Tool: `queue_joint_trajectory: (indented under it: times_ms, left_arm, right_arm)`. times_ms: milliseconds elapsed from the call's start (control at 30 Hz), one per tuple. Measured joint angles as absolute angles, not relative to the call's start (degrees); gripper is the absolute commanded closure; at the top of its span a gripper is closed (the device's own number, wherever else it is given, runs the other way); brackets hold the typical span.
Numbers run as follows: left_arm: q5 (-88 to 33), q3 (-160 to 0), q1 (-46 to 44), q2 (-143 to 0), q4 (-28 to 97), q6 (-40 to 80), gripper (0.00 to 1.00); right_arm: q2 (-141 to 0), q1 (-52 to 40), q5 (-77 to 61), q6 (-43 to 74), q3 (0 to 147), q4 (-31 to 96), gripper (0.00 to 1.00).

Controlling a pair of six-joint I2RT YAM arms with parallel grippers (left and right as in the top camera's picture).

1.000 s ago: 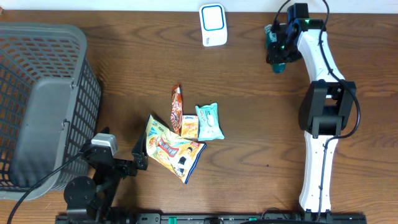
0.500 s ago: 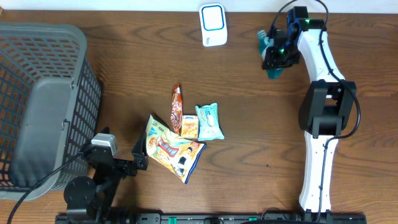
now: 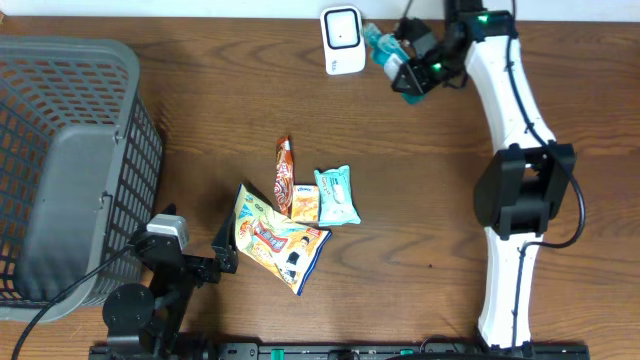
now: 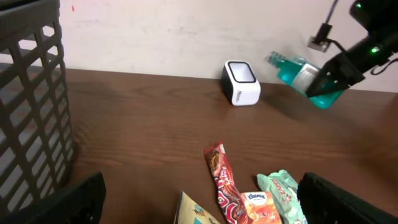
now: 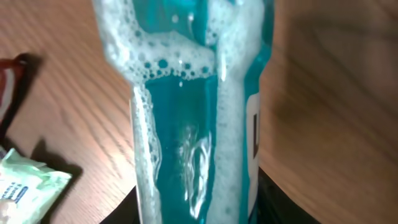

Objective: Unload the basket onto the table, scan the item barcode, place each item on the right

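Note:
A teal bottle of foamy blue liquid (image 3: 384, 44) hangs tilted in the air just right of the white barcode scanner (image 3: 341, 40) at the table's back edge. My right gripper (image 3: 413, 62) is shut on the bottle's body. The right wrist view is filled by the bottle (image 5: 199, 118), with dark fingers (image 5: 121, 211) on both sides. From the left wrist view, the bottle (image 4: 305, 78) points its neck toward the scanner (image 4: 241, 83). Near the front left, my left gripper (image 3: 225, 250) stands open and empty.
A large grey mesh basket (image 3: 70, 170) fills the left side. In the middle lie a yellow snack bag (image 3: 275, 240), a red wrapper (image 3: 284, 175), an orange tissue pack (image 3: 305, 205) and a mint-green pack (image 3: 337, 195).
My right arm has carried the bottle left and toward the back, from the right side to just beside the scanner, tilting it. The left arm has not moved.

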State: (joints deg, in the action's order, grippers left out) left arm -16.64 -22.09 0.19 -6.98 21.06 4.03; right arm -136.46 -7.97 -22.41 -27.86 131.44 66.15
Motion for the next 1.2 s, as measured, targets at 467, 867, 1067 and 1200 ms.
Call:
queue_joint_trajectory:
  times_ms: [467, 867, 1067, 1200]
  left_arm:
    - [-16.64, -22.09, 0.21, -6.98, 21.04, 4.01, 0.02]
    - [-16.64, -22.09, 0.19, -6.98, 21.06, 4.01, 0.02]
    - [-16.64, -22.09, 0.21, -6.98, 21.06, 4.01, 0.02]
    - [-16.64, -22.09, 0.19, -6.98, 21.06, 4.01, 0.02]
  right_arm:
    - [-136.46, -19.94, 4.47, -29.30, 131.17, 40.53, 0.99]
    - [-139.50, -22.39, 27.05, -31.35, 131.15, 21.93, 0.99]
    - [-146.19, -24.64, 35.97, -37.82, 131.04, 18.17, 0.99]
    - [-148.73, -26.83, 39.75, -41.10, 130.50, 14.74, 0.99]
